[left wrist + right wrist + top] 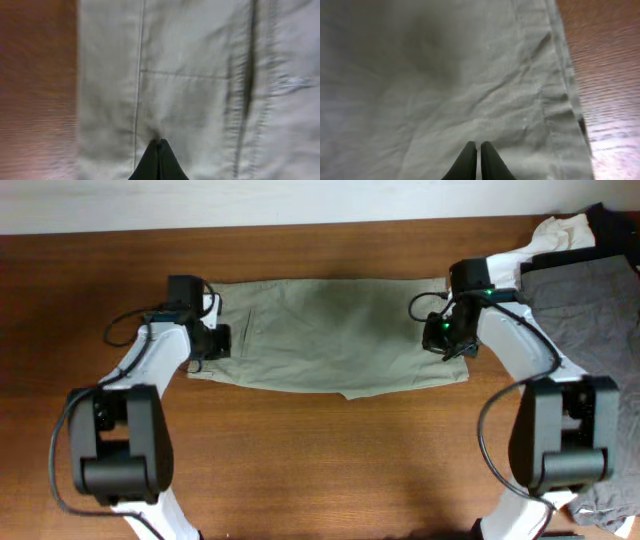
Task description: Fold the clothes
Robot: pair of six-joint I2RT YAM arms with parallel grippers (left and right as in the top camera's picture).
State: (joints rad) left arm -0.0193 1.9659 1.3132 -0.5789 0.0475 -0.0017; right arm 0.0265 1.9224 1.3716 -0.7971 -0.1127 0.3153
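Wooden tabletop [320, 470] looks slick, and with both jaws pressed together on the khaki shorts [330, 330], I fear dragging them askew.

1 shorts [330, 335], 1 garment pile [585, 285], 2 arms [148, 358]

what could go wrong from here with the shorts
Both the left gripper and right gripper look shut at opposite ends of the khaki cotton shorts. Whether they pinch cloth is unclear, so a lift may slip. The right arm sits close to the grey and white garment pile, which it might snag.
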